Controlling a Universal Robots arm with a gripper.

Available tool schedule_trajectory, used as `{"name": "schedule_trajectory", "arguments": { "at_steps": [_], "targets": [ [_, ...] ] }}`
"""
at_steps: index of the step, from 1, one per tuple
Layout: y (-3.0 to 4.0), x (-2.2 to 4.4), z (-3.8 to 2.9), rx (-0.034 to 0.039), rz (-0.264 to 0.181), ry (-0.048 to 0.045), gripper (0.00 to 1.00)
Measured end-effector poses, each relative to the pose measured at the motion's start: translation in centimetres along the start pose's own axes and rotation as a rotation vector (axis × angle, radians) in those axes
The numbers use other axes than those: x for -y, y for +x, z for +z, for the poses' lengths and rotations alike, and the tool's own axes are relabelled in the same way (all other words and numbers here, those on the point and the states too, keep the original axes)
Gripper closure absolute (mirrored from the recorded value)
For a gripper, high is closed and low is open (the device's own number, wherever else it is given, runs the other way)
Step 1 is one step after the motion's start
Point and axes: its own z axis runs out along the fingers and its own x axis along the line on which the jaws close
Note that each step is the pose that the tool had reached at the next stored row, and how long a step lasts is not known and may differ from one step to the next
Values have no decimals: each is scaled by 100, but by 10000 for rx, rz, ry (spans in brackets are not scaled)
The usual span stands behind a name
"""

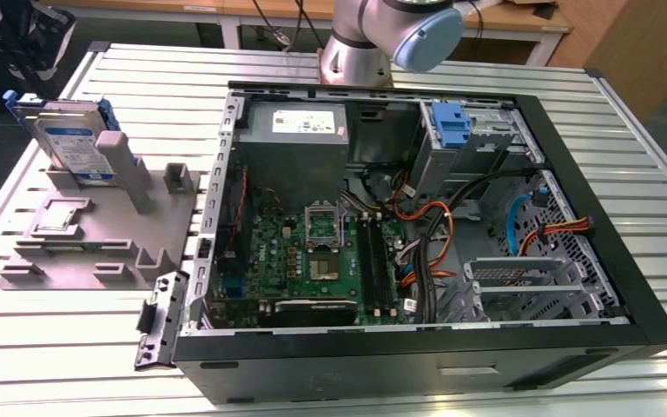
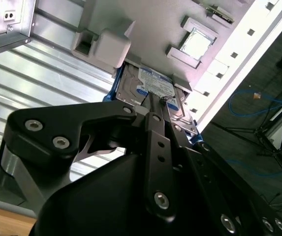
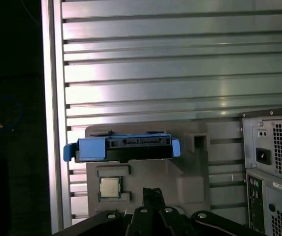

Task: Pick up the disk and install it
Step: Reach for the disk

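The disk [image 1: 73,135] is a silver-grey drive with a white and blue label in a blue carrier. It stands tilted on edge in a grey fixture [image 1: 90,248] on the exterior view's left. In both wrist views I look down on it from well above: the labelled face of the disk [image 2: 153,81] in one, the blue top edge of the disk [image 3: 126,147] in the other. My gripper [image 2: 158,98] [image 3: 153,192] hangs over the disk, clear of it. Its black fingers are shut together with nothing between them.
An open computer case [image 1: 426,217] lies on the ribbed metal table [image 1: 611,130], with a blue latch piece [image 1: 452,126] on its grey drive cage. The case's rear [image 3: 273,162] is beside the fixture [image 3: 190,182]. A processor chip [image 3: 110,187] sits in the fixture.
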Motion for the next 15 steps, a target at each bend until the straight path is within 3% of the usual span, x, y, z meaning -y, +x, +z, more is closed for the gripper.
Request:
{"name": "schedule_trajectory", "arguments": {
  "at_steps": [8,15],
  "targets": [
    [40,-164,52,-4,-39,-31,90],
    [308,-183,86,-6,-66,-32,90]
  ]
}}
